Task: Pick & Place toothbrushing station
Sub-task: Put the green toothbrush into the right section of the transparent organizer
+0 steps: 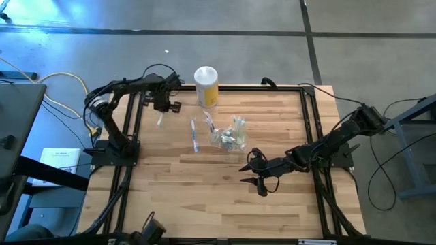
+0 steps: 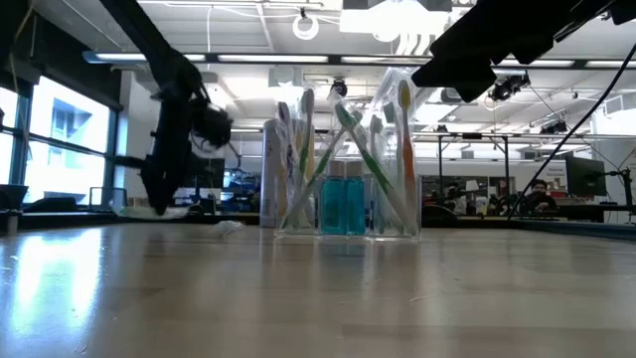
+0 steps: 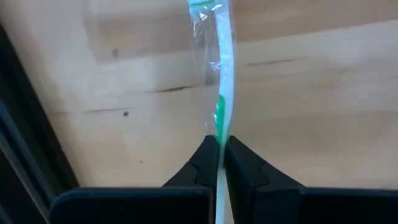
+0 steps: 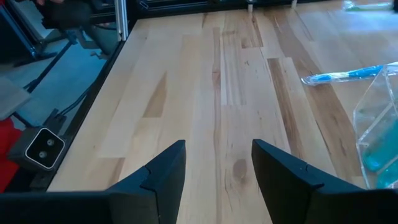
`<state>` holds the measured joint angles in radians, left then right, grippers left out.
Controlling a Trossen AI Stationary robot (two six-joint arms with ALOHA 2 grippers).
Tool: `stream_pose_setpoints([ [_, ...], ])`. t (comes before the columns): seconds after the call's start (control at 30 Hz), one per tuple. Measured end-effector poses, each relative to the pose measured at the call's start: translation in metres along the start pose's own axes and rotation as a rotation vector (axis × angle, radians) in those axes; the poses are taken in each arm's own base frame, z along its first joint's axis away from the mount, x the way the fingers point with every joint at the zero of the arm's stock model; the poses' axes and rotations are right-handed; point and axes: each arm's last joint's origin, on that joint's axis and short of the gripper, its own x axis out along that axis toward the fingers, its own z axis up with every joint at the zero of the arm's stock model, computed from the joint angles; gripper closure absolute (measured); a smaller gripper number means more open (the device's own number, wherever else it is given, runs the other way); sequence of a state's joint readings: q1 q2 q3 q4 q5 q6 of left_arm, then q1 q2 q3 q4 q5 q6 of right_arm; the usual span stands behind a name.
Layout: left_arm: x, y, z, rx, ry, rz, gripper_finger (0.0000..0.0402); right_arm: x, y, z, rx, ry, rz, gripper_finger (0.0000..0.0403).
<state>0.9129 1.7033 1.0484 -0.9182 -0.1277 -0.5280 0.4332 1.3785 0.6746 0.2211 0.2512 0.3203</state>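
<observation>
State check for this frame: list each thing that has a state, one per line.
left tool: shut on the green toothbrush
green toothbrush: clear-wrapped, pinched between the tool's fingers above the table
right tool: open, empty, over bare wood
clear holder: upright, toothbrushes leaning inside
blue toothbrush: lying flat on the table
yellow canister: upright, white lid on

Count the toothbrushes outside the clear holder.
2: green toothbrush in the left pincer; blue toothbrush lying left of the holder. Others may be hidden.
</observation>
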Motion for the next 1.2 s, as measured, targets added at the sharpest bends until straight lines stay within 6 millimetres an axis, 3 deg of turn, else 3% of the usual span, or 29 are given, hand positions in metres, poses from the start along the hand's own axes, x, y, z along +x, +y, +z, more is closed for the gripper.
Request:
stream_pose_setpoints([
  [0.17,-0.045,0.003,-0.021,0.041,-0.129,-0.018,0.0398,0.0,0.001,0.0,0.007,0.0,0.003,0.0227],
  [0.27,-0.079,0.007,-0.044,0.1,-0.219,-0.064,0.0399,0.0,0.002,0.0,0.005,0.0,0.006,0.0227],
  [0.43,-0.133,0.013,-0.102,0.232,-0.408,-0.229,0.04,0.0,0.002,0.0,0.005,0.0,0.005,0.0227],
  [0.63,-0.178,0.021,-0.184,0.444,-0.669,-0.528,0.04,0.0,0.002,0.0,0.003,-0.005,0.005,0.0227],
  [0.77,-0.175,0.014,-0.23,0.577,-0.846,-0.81,0.0397,-0.001,0.004,0.005,0.0,-0.052,0.03,0.0227],
  [0.97,-0.127,-0.014,-0.284,0.772,-1.033,-1.07,0.0399,-0.002,0.007,0.014,-0.052,-0.15,0.07,0.0227],
  [1.07,-0.114,-0.025,-0.3,0.897,-1.163,-1.136,0.0399,0.001,0.006,0.018,-0.067,-0.201,0.049,0.0227],
  [1.2,-0.114,-0.038,-0.306,0.949,-1.284,-1.175,0.0398,0.01,0.002,0.023,-0.048,-0.306,-0.007,0.0227],
])
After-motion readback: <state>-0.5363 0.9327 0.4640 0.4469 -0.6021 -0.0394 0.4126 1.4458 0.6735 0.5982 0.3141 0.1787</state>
